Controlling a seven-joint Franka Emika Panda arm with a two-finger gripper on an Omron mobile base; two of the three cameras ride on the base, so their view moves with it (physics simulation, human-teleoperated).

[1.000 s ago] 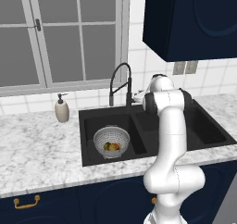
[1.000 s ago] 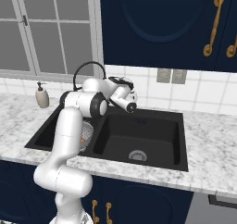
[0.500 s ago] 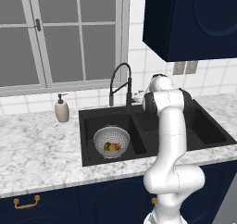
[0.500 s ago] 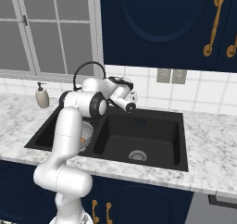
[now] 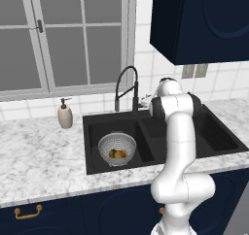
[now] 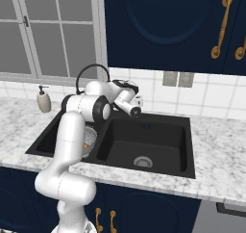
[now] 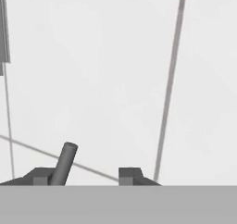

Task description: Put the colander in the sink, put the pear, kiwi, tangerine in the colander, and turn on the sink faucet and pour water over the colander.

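As things stand: round silver-grey perforated metal colander point(image 5: 116, 149) sits in the left basin of the black rectangular double-basin sink point(image 5: 220, 138), fruit inside, no water stream visible
Fruit: small bright orange tangerine point(image 5: 122, 154) in the colander, greenish bits beside it; too small to split pear from kiwi
Faucet: tall thin black gooseneck sink faucet point(image 5: 127, 85) at 12 o'clock of the colander, spout end above the back of the left basin
Tool: tool point(image 7: 85, 177) is just right of the faucet base, facing the white tiled wall; jaws open, wide gap between tips, nothing clamped
Lever: thin dark grey rod point(image 7: 65, 163) stands just beside one tip, looks like the faucet handle; contact unclear
Step (judged): switching the water on by pushing, not gripping
Risk 1: rod slips off the tip since it is not pinched, so the push misses and the water stays off
Risk 2: push lands on the faucet neck, spout swings toward 3 o'clock, stream falls in the wrong basin
Risk 3: spout end is toward the back, so the stream may only hit the colander rim
Risk 4: tool is close to the wall and could jam against the tiles
Bystander: cream soap dispenser bottle point(image 5: 64, 116) at 10 o'clock of the colander, well apart, low risk
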